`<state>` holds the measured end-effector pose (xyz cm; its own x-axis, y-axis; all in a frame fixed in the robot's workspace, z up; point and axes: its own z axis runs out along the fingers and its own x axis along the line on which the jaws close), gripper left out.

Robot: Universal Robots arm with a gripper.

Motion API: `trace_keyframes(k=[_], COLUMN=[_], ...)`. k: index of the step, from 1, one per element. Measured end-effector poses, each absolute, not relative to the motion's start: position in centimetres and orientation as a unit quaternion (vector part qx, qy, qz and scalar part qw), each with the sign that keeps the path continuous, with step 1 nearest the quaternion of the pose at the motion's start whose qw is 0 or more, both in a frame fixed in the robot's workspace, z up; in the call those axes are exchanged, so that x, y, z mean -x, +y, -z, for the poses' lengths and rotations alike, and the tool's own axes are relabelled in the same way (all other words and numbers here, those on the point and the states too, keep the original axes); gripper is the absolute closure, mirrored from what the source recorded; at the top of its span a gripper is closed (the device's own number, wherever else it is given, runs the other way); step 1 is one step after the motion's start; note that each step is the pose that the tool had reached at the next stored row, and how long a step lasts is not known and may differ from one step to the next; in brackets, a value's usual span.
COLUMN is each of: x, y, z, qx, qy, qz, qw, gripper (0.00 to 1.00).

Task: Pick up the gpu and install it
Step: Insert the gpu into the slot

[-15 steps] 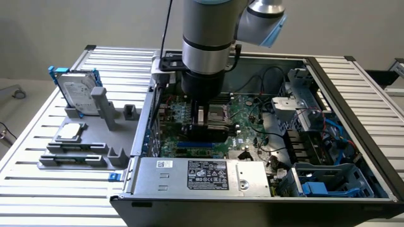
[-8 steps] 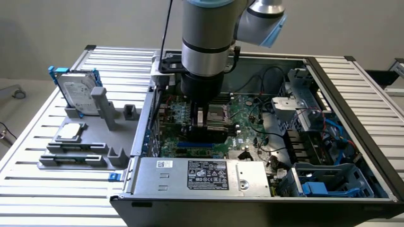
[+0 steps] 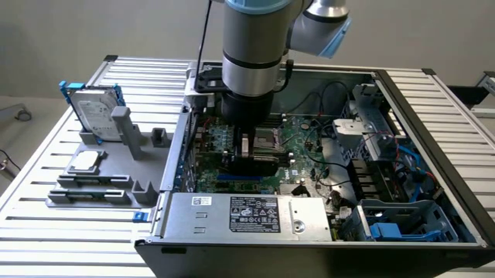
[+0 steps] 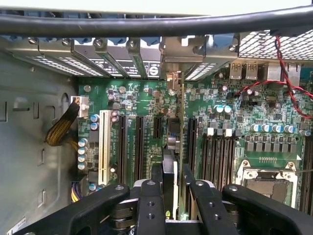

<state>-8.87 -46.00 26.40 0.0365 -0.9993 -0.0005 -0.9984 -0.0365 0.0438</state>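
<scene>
Arm's down inside the open PC case [image 3: 418,87], which sits on the slatted worktop [image 3: 46,231], and the gripper [image 4: 174,198] is clamped on the gpu [image 4: 181,112], fingers [image 4: 149,208] pinching it from both sides. Card's on edge, seen thin-side-on in the wrist view, standing upright over the green motherboard [image 4: 142,98] among the long black expansion slots, w/ the white slot [image 4: 103,147] a few slots off to one side. Its silver bracket end [image 4: 173,51] reaches the row of rear slot covers. Can't tell if the bottom edge is seated in a slot, the gripper hides that bit. CPU socket [image 4: 266,178] lies near, on the other side of the card from the white slot; red & black cables [image 4: 288,73] run above it. Exterior view: from the gripper, the power supply [image 3: 247,214] w/ its white label is at 6 o'clock and the blue-tabbed drive cage [image 3: 402,223] at approx 4. Outside the case, at 9 o'clock, the grey fixture [image 3: 116,174] carries the hard drive [image 3: 97,113] upright in its blue frame, plus the small square CPU chip [image 3: 85,162] lying flat, both well apart from the gripper
</scene>
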Motion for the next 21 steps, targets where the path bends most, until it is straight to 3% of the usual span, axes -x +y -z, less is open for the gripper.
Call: trace_keyframes(k=[21], x=[8.98], y=[-46.01], z=[-25.86], qx=[-0.727], qy=[-0.686], qz=[0.025], qw=[0.015], gripper=[0.74])
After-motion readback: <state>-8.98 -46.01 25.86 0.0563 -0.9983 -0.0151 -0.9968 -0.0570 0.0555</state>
